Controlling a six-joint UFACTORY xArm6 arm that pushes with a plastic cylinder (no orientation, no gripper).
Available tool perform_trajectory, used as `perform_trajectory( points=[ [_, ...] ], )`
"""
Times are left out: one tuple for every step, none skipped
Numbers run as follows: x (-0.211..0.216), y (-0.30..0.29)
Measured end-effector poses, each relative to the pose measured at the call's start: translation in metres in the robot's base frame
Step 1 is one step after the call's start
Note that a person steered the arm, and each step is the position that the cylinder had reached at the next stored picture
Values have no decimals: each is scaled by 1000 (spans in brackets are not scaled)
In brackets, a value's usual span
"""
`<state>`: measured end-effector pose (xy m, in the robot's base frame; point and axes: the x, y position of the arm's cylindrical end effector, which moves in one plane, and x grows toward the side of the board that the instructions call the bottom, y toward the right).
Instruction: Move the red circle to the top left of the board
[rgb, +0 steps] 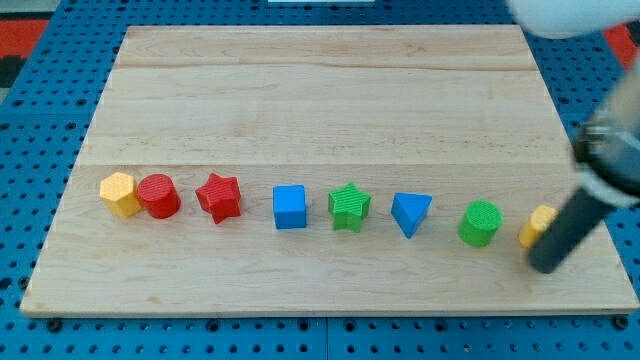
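Eight blocks lie in a loose row across the lower half of the board (330, 100). My tip (546, 268) is moving at the view's right end of that row, near the board's right edge. It has no jaws to open or close and holds nothing. Just beside the rod, up and to the view's left, sits a yellow block (537, 224), partly hidden, so I cannot tell its shape or whether the rod touches it. Farther left from the tip come a green circle (480, 222), a blue triangle (410, 212), a green star (349, 206), a blue cube (290, 207) and a red star (219, 197). The red circle (158, 195) sits well apart from the tip, near the far left end, touching a yellow hexagon (119, 193) on its left side.
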<state>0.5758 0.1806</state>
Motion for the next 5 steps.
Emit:
perform_trajectory(
  points=[
    [-19,-123],
    [-44,-230],
    [-43,-262],
    [-45,-292],
    [-91,-340]
  ],
)
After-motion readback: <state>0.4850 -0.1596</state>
